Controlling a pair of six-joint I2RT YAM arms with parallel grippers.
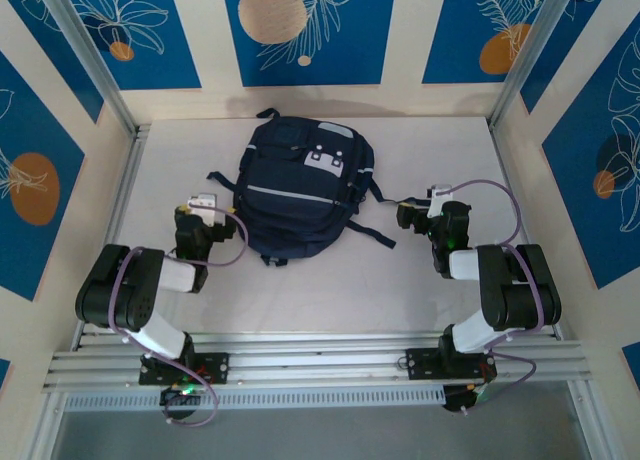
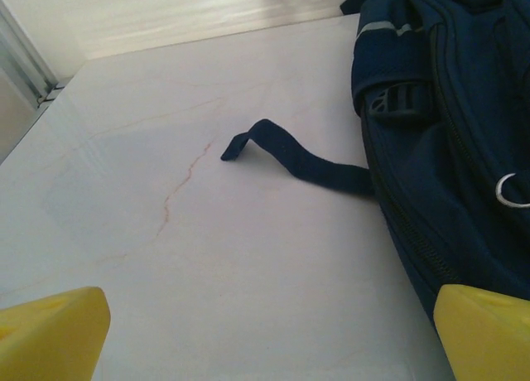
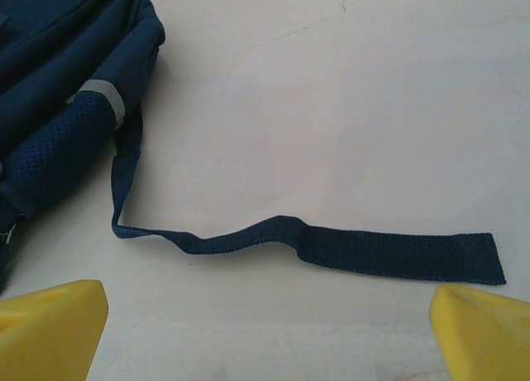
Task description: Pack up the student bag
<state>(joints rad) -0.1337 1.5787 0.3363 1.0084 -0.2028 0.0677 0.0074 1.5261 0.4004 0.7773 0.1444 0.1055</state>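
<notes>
The student bag (image 1: 300,185) lies toward the tabletop's far edge, long axis running far to near, between two wide-spread grippers, the left gripper (image 1: 207,218) just beside its flank (the right gripper (image 1: 420,212) stands farther off, a loose strap (image 3: 331,248) before it).

You have bare table (image 1: 300,300) along the near edge and both side edges. The student bag (image 1: 300,190) blocks the middle toward the far edge; a curled strap (image 2: 290,153) trails out leftward and a flat strap (image 3: 397,253) lies rightward.
</notes>
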